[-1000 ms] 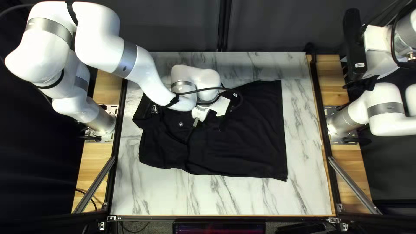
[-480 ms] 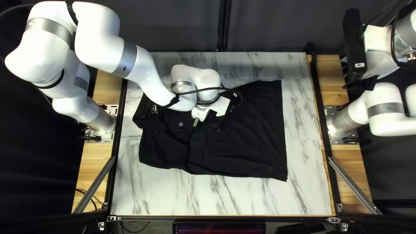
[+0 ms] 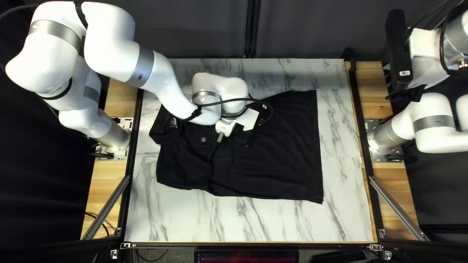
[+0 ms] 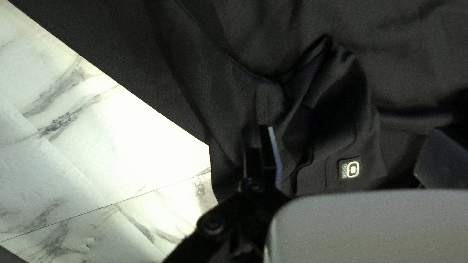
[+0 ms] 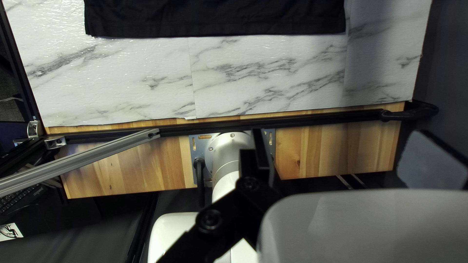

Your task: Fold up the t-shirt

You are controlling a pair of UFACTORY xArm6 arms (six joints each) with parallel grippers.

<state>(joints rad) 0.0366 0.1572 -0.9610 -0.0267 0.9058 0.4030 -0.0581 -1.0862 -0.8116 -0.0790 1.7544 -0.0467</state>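
The black t-shirt lies across the table, a small logo at its left end in the top left view and another mark near the left gripper. In the left wrist view the left gripper has its fingers wide apart over the shirt; raised folds and a pale logo patch lie between them. Whether the fingertips touch cloth is unclear. High past the table's right edge is the right gripper. Its wrist view shows the right gripper open without cloth, the shirt's straight edge lying ahead.
Marble-patterned table surface shows around the shirt, widest along the near side. Dark frame rails and wooden strips run along both sides. The left arm reaches over the shirt's far left part. Slanted metal bars stand at the near corners.
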